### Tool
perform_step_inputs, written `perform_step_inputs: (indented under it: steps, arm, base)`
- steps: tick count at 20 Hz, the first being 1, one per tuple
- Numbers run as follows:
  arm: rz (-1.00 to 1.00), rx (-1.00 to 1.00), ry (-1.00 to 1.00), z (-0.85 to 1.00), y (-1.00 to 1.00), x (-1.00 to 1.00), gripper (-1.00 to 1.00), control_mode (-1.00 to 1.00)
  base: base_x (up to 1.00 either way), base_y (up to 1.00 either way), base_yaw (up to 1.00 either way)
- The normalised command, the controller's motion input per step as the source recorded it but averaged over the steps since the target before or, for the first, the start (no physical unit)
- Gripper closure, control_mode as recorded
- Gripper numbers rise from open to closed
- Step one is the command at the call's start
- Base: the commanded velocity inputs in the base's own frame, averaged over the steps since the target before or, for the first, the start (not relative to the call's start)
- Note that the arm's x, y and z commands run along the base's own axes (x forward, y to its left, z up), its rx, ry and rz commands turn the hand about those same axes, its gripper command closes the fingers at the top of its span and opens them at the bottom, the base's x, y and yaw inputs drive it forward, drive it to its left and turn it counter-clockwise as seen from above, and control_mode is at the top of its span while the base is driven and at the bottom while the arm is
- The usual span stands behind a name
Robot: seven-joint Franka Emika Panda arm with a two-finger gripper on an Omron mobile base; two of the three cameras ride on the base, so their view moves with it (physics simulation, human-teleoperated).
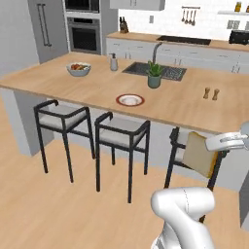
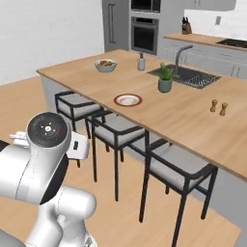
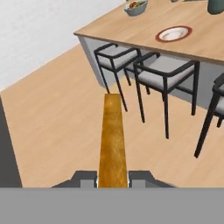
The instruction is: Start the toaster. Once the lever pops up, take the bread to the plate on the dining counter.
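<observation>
A bright kitchen with a pale wood floor, and the long light-wood desk [image 1: 185,109] runs across the middle with black stools [image 1: 121,133] tucked along its near edge. Down at the gripper [image 3: 113,178]: the two fingers are pinched in tight on the bread [image 3: 112,140], seen edge-on in the hand view as a tall orange-brown crust strip rising straight up between them. From the left base view the bread [image 1: 199,154] shows its tan face, held upright in the air at the gripper [image 1: 214,144], in front of the rightmost stool and below the desk edge. Moving outward, up on the desk sits the plate [image 1: 130,100], red rim and white centre, near the front edge above the middle stool, well apart from the bread. Behind it stands a small potted plant [image 1: 154,76] by the dark sink [image 1: 168,72] and tap. Two little shakers [image 1: 211,93] stand off to the right. At the far left, a pale blue fruit bowl [image 1: 79,69], with a soap dispenser [image 1: 114,62] nearby.
</observation>
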Motion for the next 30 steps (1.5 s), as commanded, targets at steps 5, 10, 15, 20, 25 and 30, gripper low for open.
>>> perform_step_inputs:
  steps: [5,10,15,20,25,30]
  arm:
    - [0.0,0.0,0.0,0.0,0.0,0.0,1.0,1.0]
    - [0.0,0.0,0.0,0.0,0.0,0.0,1.0,1.0]
    - [0.0,0.0,0.0,0.0,0.0,0.0,1.0,1.0]
    - [0.0,0.0,0.0,0.0,0.0,0.0,1.0,1.0]
    - [0.0,0.0,0.0,0.0,0.0,0.0,1.0,1.0]
    - [0.0,0.0,0.0,0.0,0.0,0.0,1.0,1.0]
  base:
    - [1.0,1.0,-0.5]
    - [1.0,1.0,-0.42]
    - [1.0,0.99,-0.39]
    - [0.9,0.78,-0.31]
    - [0.84,0.53,-0.22]
    - [0.72,0.24,-0.15]
